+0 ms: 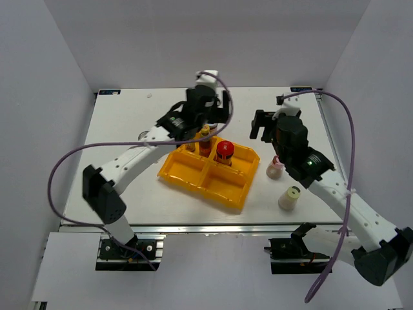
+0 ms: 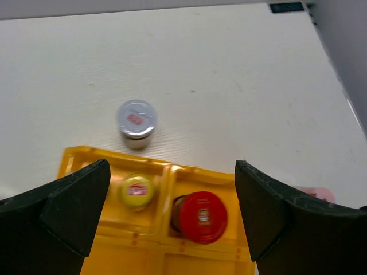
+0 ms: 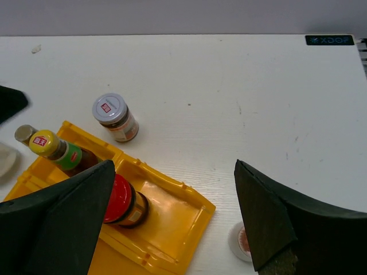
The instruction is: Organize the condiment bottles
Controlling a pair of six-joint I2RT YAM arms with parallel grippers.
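A red-capped jar (image 1: 224,152) stands in the far right compartment of the yellow tray (image 1: 213,187). A slim brown bottle with a yellow cap (image 1: 205,137) stands in the far left compartment. My left gripper (image 1: 208,124) is open and empty above these two, which show between its fingers (image 2: 74,206) in the left wrist view. A silver-lidded jar (image 2: 136,121) stands on the table just beyond the tray. My right gripper (image 1: 263,128) is open and empty, right of the tray. A pink-capped bottle (image 1: 274,169) and a pale-yellow-capped one (image 1: 290,198) stand on the table right of the tray.
The tray's two near compartments hold nothing. In the right wrist view a small silver cap (image 3: 23,133) of a bottle in the far left compartment and a white object (image 3: 6,160) beside the tray show at the left edge. The left arm hides the table behind the tray in the top view.
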